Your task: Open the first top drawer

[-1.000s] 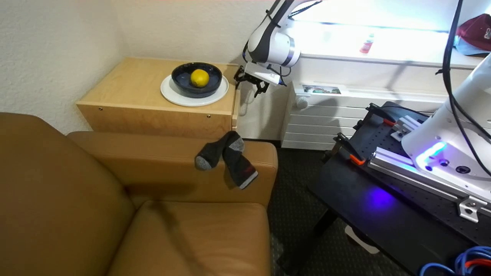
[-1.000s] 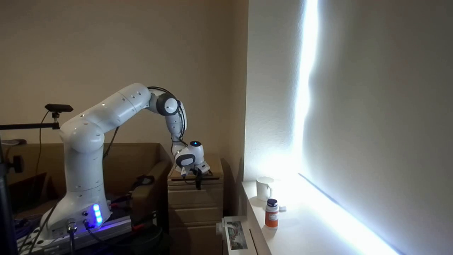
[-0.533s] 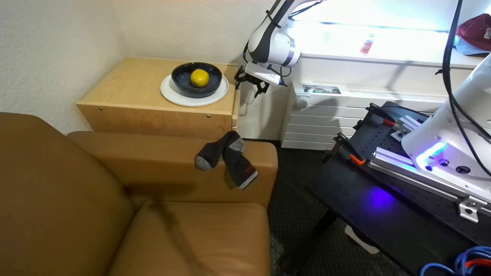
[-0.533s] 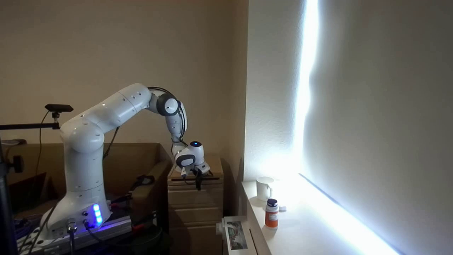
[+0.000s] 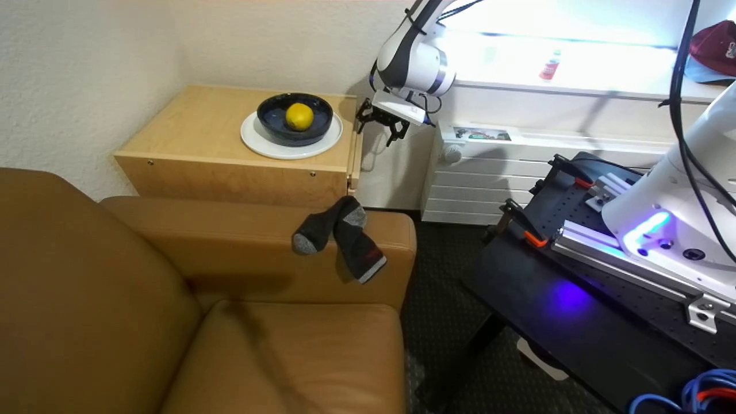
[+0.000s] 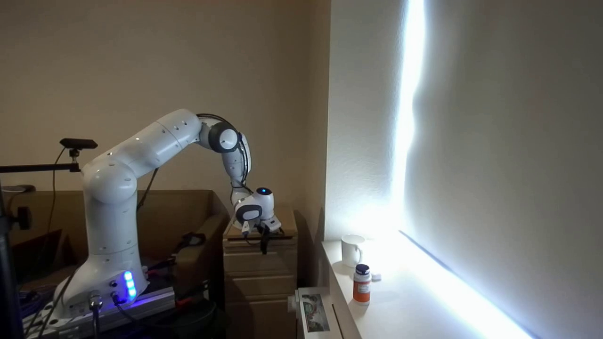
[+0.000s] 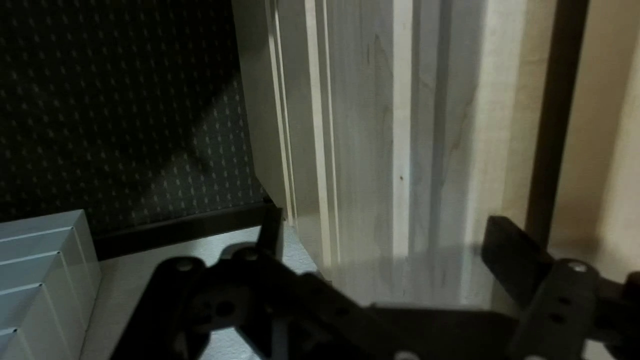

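Observation:
The first top drawer [image 5: 356, 154] is the shallow pale wood drawer under the cabinet top. Its front stands out slightly from the cabinet side; in the wrist view a dark gap separates the drawer front [image 7: 462, 125] from the cabinet top. The drawer also shows in an exterior view [image 6: 285, 243]. My gripper [image 5: 374, 138] is open and tilted at the upper front of the cabinet. In the wrist view my gripper [image 7: 385, 222] has one finger overlapping the dark gap and the other in front of the lower fronts. Whether the first finger touches the drawer is unclear. The drawer's inside is hidden.
A white plate [image 5: 250, 138] with a dark bowl [image 5: 267, 126] and a lemon [image 5: 299, 117] stands on the cabinet [image 5: 195, 126]. A white radiator [image 5: 477, 192] is beside the cabinet. A brown sofa [image 5: 259, 264] with grey socks [image 5: 359, 247] stands in front.
From half a second ago, my gripper has moved a little to the right, away from the cabinet. The top drawer's front has come out slightly with it.

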Robot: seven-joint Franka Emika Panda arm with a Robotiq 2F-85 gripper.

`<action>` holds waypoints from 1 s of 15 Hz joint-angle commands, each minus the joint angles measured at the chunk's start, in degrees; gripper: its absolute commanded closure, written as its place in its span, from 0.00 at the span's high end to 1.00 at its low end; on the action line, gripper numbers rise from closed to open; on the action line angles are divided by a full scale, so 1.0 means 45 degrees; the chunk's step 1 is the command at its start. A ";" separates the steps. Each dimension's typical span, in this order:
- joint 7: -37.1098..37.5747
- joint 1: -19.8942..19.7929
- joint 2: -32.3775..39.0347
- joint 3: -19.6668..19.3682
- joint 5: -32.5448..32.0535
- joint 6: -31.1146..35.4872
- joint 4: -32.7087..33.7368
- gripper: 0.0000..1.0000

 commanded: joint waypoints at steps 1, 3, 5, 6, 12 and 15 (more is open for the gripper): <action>0.0286 0.0232 -0.0944 -0.1067 0.0345 -0.1502 -0.1215 1.00; 0.0724 0.0565 -0.1235 -0.1797 0.0377 -0.2366 -0.1439 1.00; 0.1122 0.0973 -0.1509 -0.2534 0.0242 -0.3122 -0.1633 1.00; 0.1351 0.1202 -0.1625 -0.2899 0.0150 -0.3499 -0.1739 1.00; 0.3032 0.2276 -0.1636 -0.4682 -0.0426 -0.5996 -0.1744 1.00; 0.3424 0.2160 -0.1399 -0.4873 -0.0506 -0.6917 -0.1719 1.00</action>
